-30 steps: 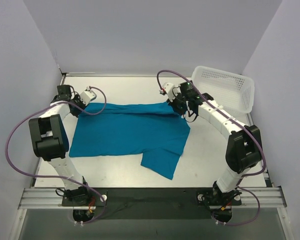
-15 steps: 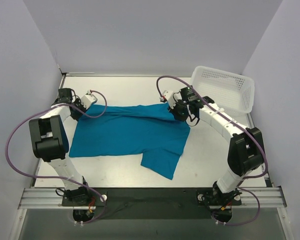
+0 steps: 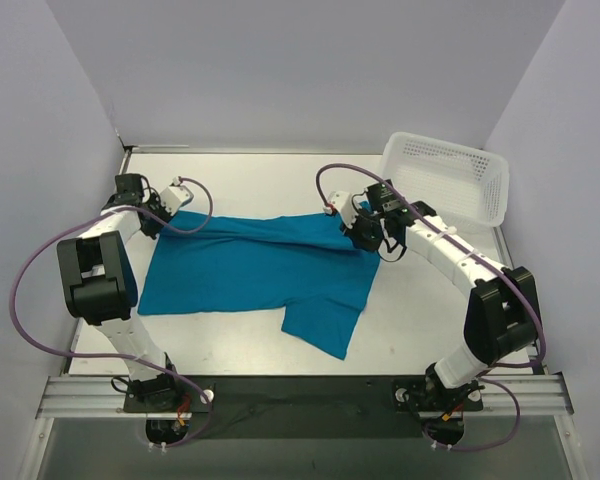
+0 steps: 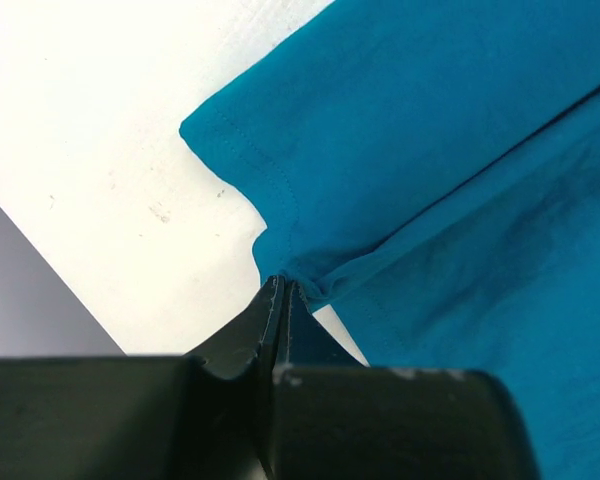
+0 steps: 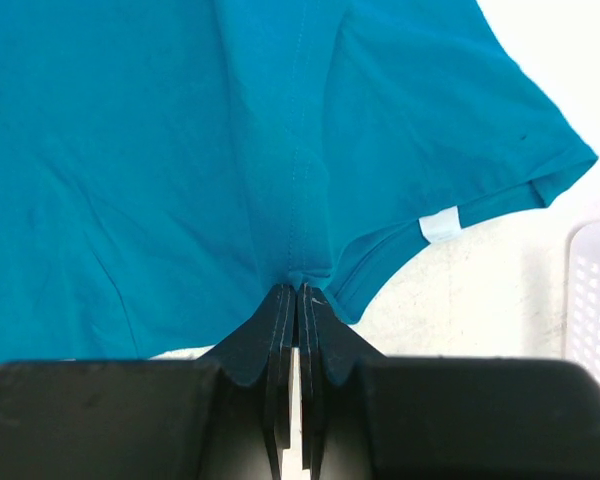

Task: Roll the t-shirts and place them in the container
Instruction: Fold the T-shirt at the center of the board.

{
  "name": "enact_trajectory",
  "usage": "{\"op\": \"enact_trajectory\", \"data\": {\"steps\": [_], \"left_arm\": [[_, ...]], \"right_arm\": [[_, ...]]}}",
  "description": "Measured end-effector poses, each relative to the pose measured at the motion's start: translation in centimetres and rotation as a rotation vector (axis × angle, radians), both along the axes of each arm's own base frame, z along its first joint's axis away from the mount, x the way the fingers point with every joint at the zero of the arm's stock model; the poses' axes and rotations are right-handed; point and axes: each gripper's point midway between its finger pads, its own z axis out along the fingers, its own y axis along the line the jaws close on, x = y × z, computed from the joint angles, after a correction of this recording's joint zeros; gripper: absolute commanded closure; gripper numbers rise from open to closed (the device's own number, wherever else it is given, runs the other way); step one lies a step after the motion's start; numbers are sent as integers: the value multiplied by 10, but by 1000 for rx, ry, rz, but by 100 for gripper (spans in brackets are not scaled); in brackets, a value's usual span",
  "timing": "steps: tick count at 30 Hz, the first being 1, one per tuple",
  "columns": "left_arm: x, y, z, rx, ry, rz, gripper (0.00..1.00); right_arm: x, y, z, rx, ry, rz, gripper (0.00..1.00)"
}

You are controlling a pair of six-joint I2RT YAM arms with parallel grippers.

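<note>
The teal-blue t-shirt (image 3: 250, 265) lies spread across the middle of the table, one sleeve pointing toward the front. Its far edge is lifted into a fold that runs between my two grippers. At the shirt's far left corner my left gripper (image 3: 158, 222) is shut on the cloth, and the left wrist view shows the hem (image 4: 285, 275) pinched at the tips of that gripper (image 4: 283, 285). My right gripper (image 3: 357, 226) is shut on the far right corner. In the right wrist view a seam of the t-shirt (image 5: 180, 150) runs straight into the closed tips of the gripper (image 5: 297, 290).
A white mesh basket (image 3: 448, 176) stands tilted at the back right, close behind my right arm; its edge (image 5: 595, 300) shows in the right wrist view. Grey walls close in the table (image 3: 420, 310) on three sides. Purple cables loop off both arms.
My right gripper has pulled its corner of the t-shirt toward the front. The left gripper has barely moved. The fold along the far edge has shifted forward on the right.
</note>
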Motion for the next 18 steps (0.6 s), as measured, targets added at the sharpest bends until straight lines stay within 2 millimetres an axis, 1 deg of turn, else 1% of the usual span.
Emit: {"op": "enact_trajectory", "data": {"steps": [2,8,13,14,15,16,17,18], "left_arm": [[-1,0,0,0,2,0,100],[-3,1,-2,4,14,5,100],[-12,3,-3,0,54,14,100],[-14,4,-3,-2,67,16,99],[-15,4,-1,-4,75,18,93],[-16,4,1,-7,84,19,88],[-18,4,4,-11,96,20,77],[-18,4,7,-13,102,22,73]], "right_arm": [[-2,-2,-4,-9,8,5,100],[-2,-2,-6,-14,10,17,100],[-3,-2,-12,-19,27,20,100],[-3,-2,-12,-20,29,20,100],[-3,-2,-12,-20,30,20,100],[-4,-2,-12,-20,30,20,98],[-4,-2,-12,-20,30,20,89],[-4,-3,-13,-21,32,20,70]]}}
